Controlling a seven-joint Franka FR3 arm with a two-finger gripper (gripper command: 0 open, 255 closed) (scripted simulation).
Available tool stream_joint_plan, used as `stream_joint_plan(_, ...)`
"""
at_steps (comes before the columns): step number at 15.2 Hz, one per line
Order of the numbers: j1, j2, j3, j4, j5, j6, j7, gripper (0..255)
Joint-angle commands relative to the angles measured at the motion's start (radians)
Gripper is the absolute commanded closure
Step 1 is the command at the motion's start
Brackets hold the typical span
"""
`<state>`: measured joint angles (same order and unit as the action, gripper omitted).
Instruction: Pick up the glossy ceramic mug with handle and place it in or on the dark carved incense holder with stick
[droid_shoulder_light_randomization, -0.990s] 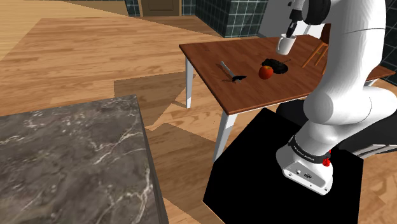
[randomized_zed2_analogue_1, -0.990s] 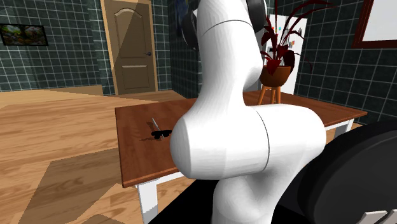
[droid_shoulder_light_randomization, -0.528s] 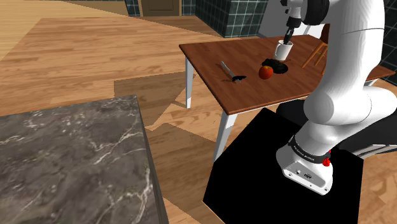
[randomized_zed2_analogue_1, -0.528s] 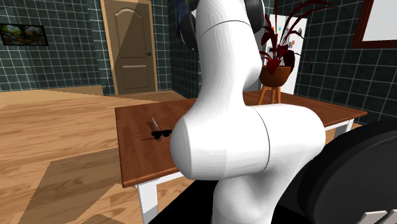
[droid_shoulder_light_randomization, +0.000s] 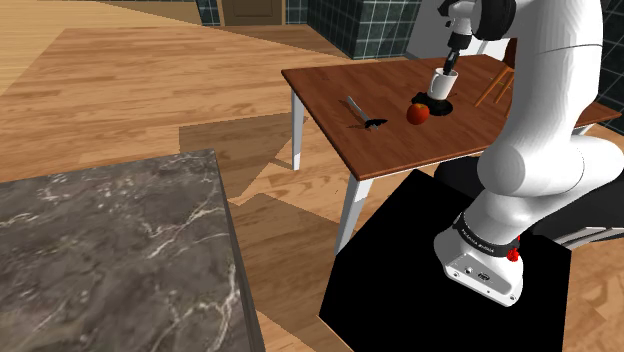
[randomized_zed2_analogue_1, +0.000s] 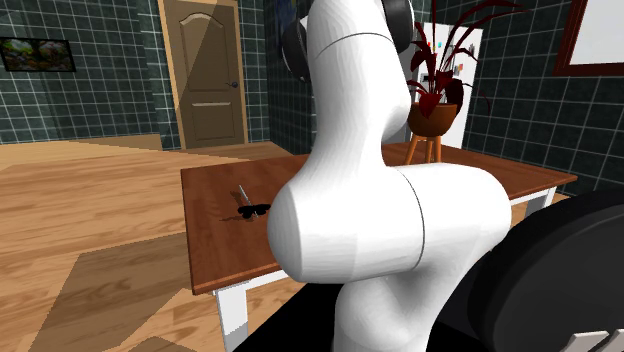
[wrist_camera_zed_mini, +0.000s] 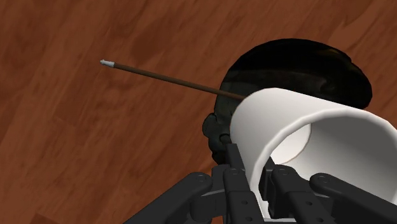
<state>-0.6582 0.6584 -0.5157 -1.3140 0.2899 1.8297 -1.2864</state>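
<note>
A brown wooden table (droid_shoulder_light_randomization: 330, 90) lies under a white arm (droid_shoulder_light_randomization: 540, 150). Its black gripper (droid_shoulder_light_randomization: 450, 66) clasps the wall of a white mug (droid_shoulder_light_randomization: 441, 86), held directly over the dark incense holder (droid_shoulder_light_randomization: 421, 99) with its thin stick (wrist_camera_zed_mini: 165, 77). In the shoulder view a red apple (droid_shoulder_light_randomization: 418, 114) sits nearby — at seven o'clock from the mug.

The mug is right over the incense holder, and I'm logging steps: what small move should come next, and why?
Probably ease it straight down a touch before releasing. The gripper clasps the white mug by its rim, directly above the dark incense holder, clear of its stick. I cannot tell whether the mug's base touches the holder.
</note>
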Motion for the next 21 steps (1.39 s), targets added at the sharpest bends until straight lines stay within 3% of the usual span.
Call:
stream_joint_plan(1, 0.000, 0.000, 0.000, 0.000, 0.000, 0.000, 0.000, 255)
stream_joint_plan(3, 0.000, 0.000, 0.000, 0.000, 0.000, 0.000, 0.000, 255)
stream_joint_plan(4, 0.000, 0.000, 0.000, 0.000, 0.000, 0.000, 0.000, 0)
stream_joint_plan(9, 0.000, 0.000, 0.000, 0.000, 0.000, 0.000, 0.000, 0)
stream_joint_plan(13, -0.019, -0.006, -0.005, 0.123, -0.008, -0.123, 0.013, 0)
stream_joint_plan(21, -0.019, -0.006, -0.005, 0.123, -0.008, -0.123, 0.013, 0)
